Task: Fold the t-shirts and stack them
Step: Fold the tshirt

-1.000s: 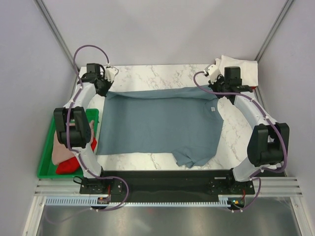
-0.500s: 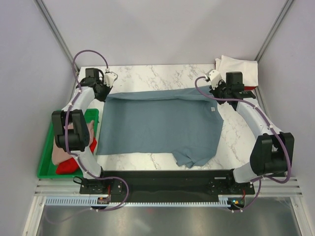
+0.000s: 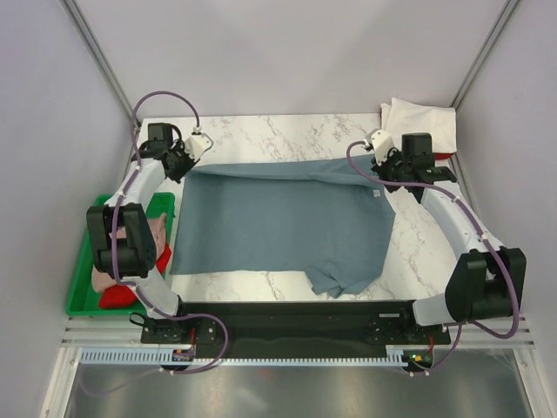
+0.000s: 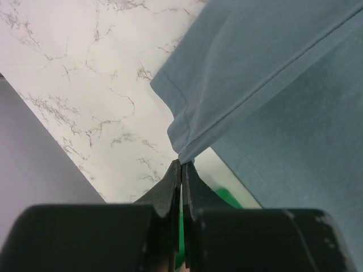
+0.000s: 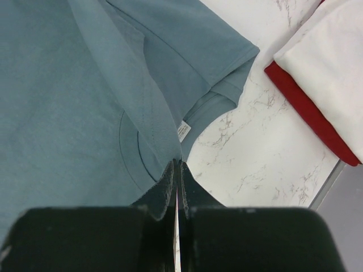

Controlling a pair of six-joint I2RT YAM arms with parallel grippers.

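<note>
The slate blue-grey soft cloth t-shirt [image 3: 287, 222] lies spread on the white marble table [image 3: 261, 131], one sleeve [image 3: 341, 277] bunched at 5 o'clock. Its long axis runs 9 to 3 o'clock. The far edge is lifted at both ends: left gripper [image 4: 181, 165] at 10 o'clock and right gripper [image 5: 177, 164] at 2 o'clock, each pinched tight on cloth.

Judgement: the fold must travel toward 6 o'clock, with both arms equally placed.

Beyond, at 1 o'clock, a folded white cloth shirt [image 3: 425, 124] rests on a folded red cloth shirt [image 5: 306, 106].
</note>
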